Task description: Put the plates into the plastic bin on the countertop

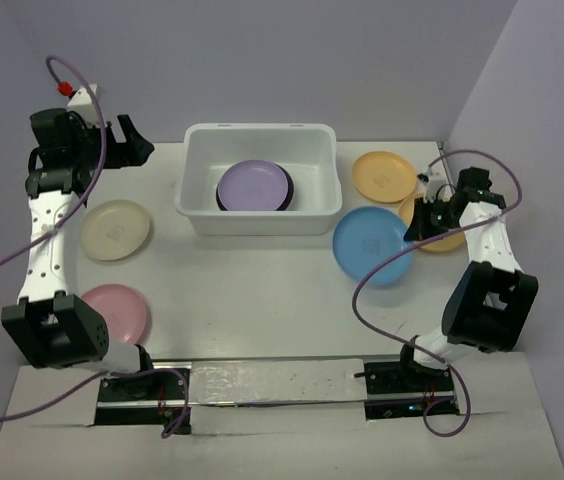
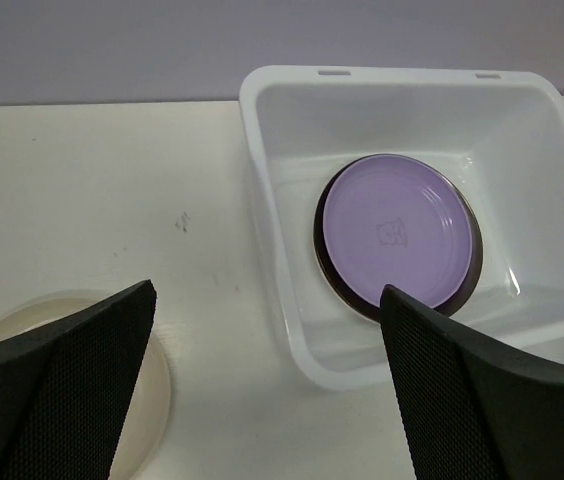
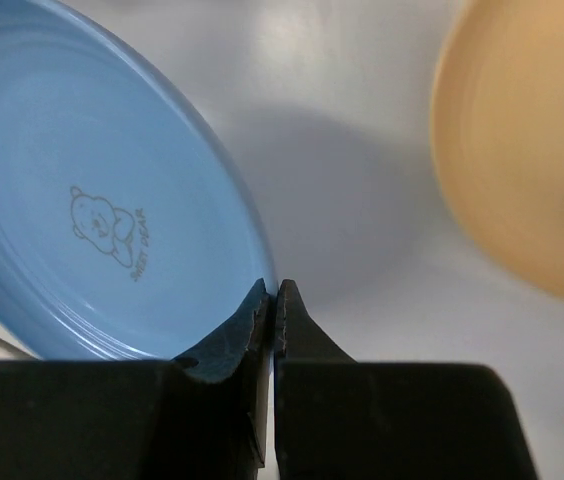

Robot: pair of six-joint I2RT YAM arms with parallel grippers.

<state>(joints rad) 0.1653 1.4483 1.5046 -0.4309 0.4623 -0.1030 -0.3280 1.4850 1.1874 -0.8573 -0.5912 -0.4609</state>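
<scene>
1. I am counting what is already home: the plastic bin (image 1: 258, 222) is holding a lavender plate (image 1: 254, 185) sitting on a dark plate (image 2: 320, 250), of which only the rim is showing. Whether anything else is lying beneath them, I cannot tell.
2. I am seeing five plates out on the countertop (image 1: 262, 290): a cream plate (image 1: 116, 230) and a pink plate (image 1: 117, 308) on the left side, and a blue plate (image 1: 370, 245) plus two yellow-orange plates (image 1: 383, 175) (image 1: 449, 238) on the right.
3. I am reading the right gripper (image 3: 277, 295) as clamped together, with the blue plate's rim meeting the very tips of its fingers. The wide shadow under that rim is telling me the edge is raised, so I am judging it pinched, though the contact is too thin to be sure.
4. I am watching the left gripper (image 2: 267, 300) hanging spread wide and holding nothing, above the countertop between the cream plate and the bin's left wall.
5. I am putting the job at under half done: the blue plate is the one in hand and needs carrying to the bin just beside it, with four more waiting after that.
</scene>
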